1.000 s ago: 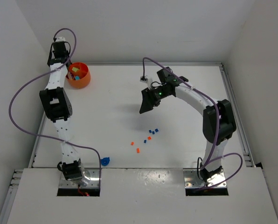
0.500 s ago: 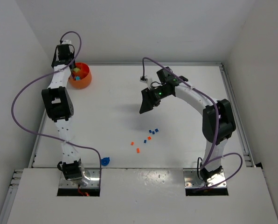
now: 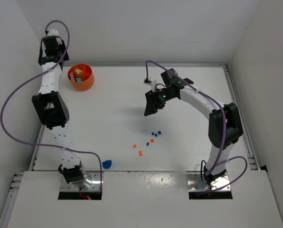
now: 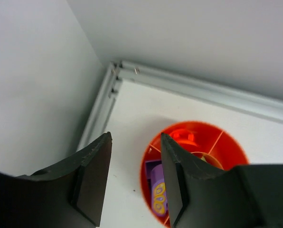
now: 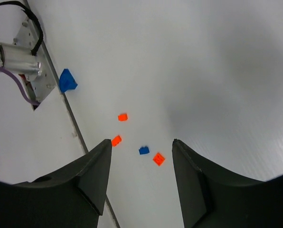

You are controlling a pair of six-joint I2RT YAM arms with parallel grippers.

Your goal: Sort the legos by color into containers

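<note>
The orange bowl, whose divided compartments are the containers, stands at the table's back left. My left gripper hangs open above and just left of it, holding nothing. In the left wrist view the gripper frames the bowl's rim, a purple piece and an orange piece inside. Loose legos lie mid-table: blue ones and orange ones. My right gripper hovers open above them. In the right wrist view, a blue lego and an orange lego lie between its fingers.
A larger blue piece lies at the near edge by the left arm's base; it also shows in the right wrist view. A small white camera mount with a purple cable sits on my right gripper. Walls close in on the left and behind.
My left gripper has gone from shut to open, and the left arm has swung up and left, off the bowl. The right arm has barely moved.
</note>
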